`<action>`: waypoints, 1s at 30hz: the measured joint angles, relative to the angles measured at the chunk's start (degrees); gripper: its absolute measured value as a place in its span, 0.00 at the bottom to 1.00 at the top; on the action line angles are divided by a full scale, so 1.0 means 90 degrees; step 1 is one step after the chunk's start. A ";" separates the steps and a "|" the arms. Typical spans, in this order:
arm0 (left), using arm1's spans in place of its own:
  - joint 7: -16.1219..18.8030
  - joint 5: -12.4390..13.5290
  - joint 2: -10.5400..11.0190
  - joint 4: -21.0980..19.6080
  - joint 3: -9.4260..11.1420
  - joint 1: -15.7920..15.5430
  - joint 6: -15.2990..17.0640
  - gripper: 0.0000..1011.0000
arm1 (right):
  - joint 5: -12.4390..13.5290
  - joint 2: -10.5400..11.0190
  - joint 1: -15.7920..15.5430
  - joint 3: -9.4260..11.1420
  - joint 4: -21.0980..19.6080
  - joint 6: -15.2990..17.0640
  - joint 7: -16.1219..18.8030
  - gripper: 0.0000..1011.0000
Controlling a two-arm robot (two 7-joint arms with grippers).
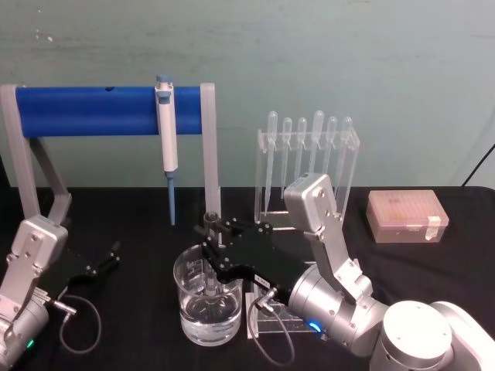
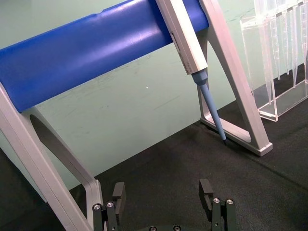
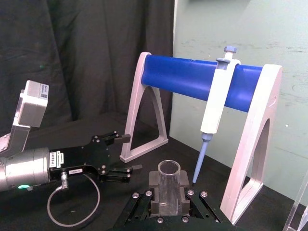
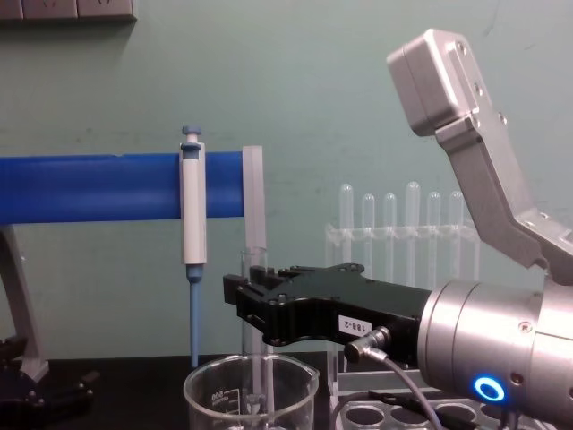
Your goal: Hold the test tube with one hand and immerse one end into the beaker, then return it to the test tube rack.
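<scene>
Glass beaker (image 1: 180, 284) holds liquid (image 1: 209, 323); right tool (image 1: 209, 249) clamped on test tube (image 3: 169, 174) dipped inside; left tool (image 2: 163, 195) apart.

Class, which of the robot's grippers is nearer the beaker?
Right. The right gripper holds the test tube directly above the beaker, with the tube's lower end inside it. The left gripper sits open, well off to the beaker's left.

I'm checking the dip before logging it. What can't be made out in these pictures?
Tube tip against beaker floor: head view, water and the right gripper holding it blur this; chest view's bottom edge cuts the beaker.
Rack slots: chest view, right arm and edge hide most.
Beaker markings: chest view, too small.
Left gripper, parked open at left, hides nothing.
</scene>
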 joint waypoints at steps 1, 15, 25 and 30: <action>0.0000 0.0000 0.0000 0.0000 0.0000 0.0000 0.0000 0.99 | 0.0000 0.0000 0.0000 0.0000 0.0000 0.0000 0.0000 0.22; 0.0000 0.0000 0.0000 0.0000 0.0000 0.0000 0.0000 0.99 | 0.0000 0.0000 0.0000 0.0000 0.0000 0.0000 0.0000 0.22; 0.0000 0.0000 0.0000 0.0000 0.0000 0.0000 0.0000 0.99 | 0.0000 0.0000 0.0000 0.0000 0.0000 0.0000 0.0000 0.22; 0.0000 0.0000 0.0000 0.0000 0.0000 0.0000 0.0000 0.99 | 0.0000 0.0000 0.0000 0.0000 0.0000 0.0000 0.0000 0.22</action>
